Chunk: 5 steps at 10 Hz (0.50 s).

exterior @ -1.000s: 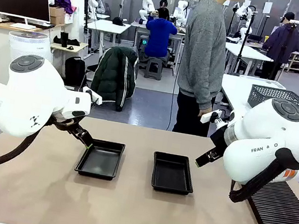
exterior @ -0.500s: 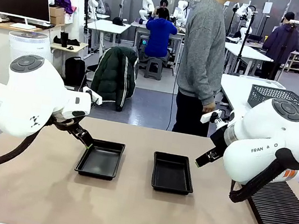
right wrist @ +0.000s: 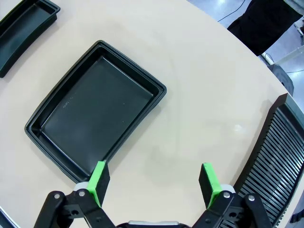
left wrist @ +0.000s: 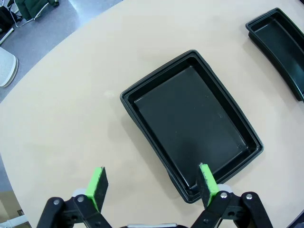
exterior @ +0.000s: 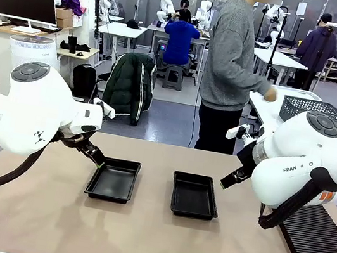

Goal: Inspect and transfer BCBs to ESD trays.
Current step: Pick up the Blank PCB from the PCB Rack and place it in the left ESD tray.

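Observation:
Two black ESD trays lie side by side in the middle of the table, the left tray (exterior: 113, 180) and the right tray (exterior: 194, 196), both with bare floors. My left gripper (exterior: 94, 156) hovers at the left tray's far-left corner, and in the left wrist view the gripper (left wrist: 152, 181) stands open above that tray (left wrist: 190, 114). My right gripper (exterior: 232, 176) hangs right of the right tray; in its wrist view the gripper (right wrist: 154, 183) is open above the tray's (right wrist: 95, 109) edge. The BCBs are out of view.
A long black ribbed rack (exterior: 317, 239) lies at the table's right, also seen as the rack (right wrist: 278, 152). A person (exterior: 230, 59) stands across the table, one hand (exterior: 270, 92) reaching to a grey mesh basket (exterior: 312, 108) on a side table.
The person's hand has risen from their side and reached out toward the mesh basket. Both arms and both trays have stayed still.

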Tool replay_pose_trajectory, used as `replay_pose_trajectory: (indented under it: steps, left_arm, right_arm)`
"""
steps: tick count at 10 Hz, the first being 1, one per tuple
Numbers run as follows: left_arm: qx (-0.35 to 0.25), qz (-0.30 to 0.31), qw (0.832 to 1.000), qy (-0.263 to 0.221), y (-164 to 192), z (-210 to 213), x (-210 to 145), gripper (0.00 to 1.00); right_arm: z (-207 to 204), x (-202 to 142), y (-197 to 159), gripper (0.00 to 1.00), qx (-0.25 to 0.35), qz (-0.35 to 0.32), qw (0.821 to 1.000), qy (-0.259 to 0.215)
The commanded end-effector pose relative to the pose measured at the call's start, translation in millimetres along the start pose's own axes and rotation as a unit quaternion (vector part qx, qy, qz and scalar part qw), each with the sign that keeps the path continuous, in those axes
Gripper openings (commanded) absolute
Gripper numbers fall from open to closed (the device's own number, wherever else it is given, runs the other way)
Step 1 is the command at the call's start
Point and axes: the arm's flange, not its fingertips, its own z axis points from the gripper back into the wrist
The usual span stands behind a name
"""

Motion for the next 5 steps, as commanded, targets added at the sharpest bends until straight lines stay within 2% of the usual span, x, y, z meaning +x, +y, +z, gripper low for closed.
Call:
replay_pose_trajectory:
  steps: [1,5]
  left_arm:
    - [0.0,0.0,1.0,0.0,0.1,0.0,-0.1,1.0]
    - [0.0,0.0,1.0,0.0,0.1,0.0,-0.1,1.0]
  right_arm:
    - [0.0,0.0,-0.1,1.0,0.0,0.0,1.0,0.0]
    - [0.0,0.0,-0.1,1.0,0.0,0.0,1.0,0.0]
